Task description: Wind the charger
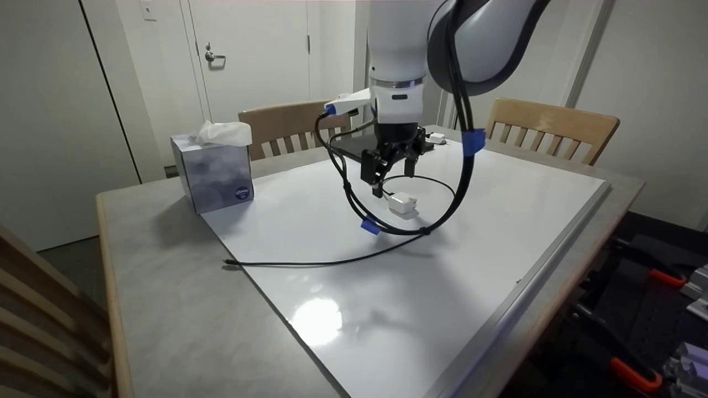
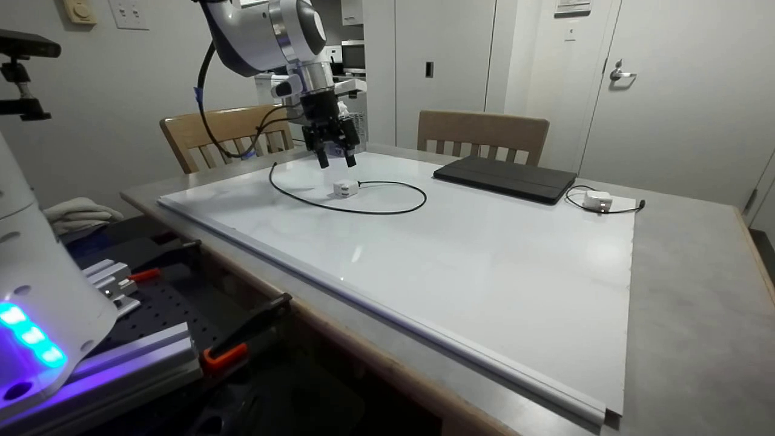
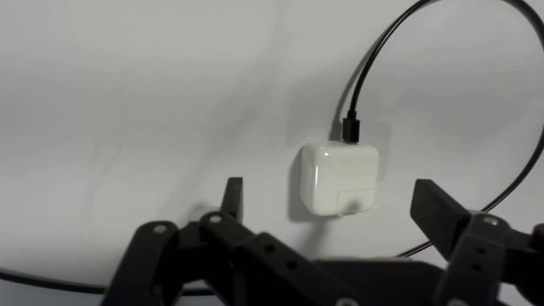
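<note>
A white charger block (image 3: 340, 182) is seen resting on a whiteboard (image 2: 484, 272) laid across a gray surface (image 1: 166, 309), with the jaws of a robot arm (image 1: 395, 44) held just above it. The jaws are spread, one to each side of the block in the wrist view and clear of it. A black cord (image 2: 381, 212) is plugged into the block and laid in a wide loop; in an exterior view its tip (image 1: 229, 261) is seen at the board's left edge, while its middle stretch appears to be partly hidden by cables (image 1: 468, 171) hung from the arm. At the board's far side, a dark laptop (image 2: 505, 177) is placed, and near it a second white block (image 2: 597, 201) is set with a thin black wire (image 2: 623, 211). In an exterior view, a purple tissue box (image 1: 218, 171) is shown at the left.
</note>
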{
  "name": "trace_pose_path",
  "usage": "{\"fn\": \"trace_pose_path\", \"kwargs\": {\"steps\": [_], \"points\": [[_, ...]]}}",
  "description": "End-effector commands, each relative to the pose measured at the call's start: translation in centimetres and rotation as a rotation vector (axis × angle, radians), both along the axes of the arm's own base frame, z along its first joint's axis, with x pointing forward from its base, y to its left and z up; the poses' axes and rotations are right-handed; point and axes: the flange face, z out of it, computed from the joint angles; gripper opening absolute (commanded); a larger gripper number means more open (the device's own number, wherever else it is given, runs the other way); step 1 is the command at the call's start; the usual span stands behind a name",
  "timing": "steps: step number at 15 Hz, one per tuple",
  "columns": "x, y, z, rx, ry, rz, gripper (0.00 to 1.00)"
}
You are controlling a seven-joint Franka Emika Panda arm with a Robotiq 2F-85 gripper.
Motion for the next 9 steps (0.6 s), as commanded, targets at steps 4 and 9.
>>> {"fn": "trace_pose_path", "kwargs": {"steps": [4,9], "points": [[0.1,0.9,0.0,0.049,-0.019,-0.275,1.0],[-0.9,4.6,0.1,0.139,-0.144,-0.513,1.0]]}}
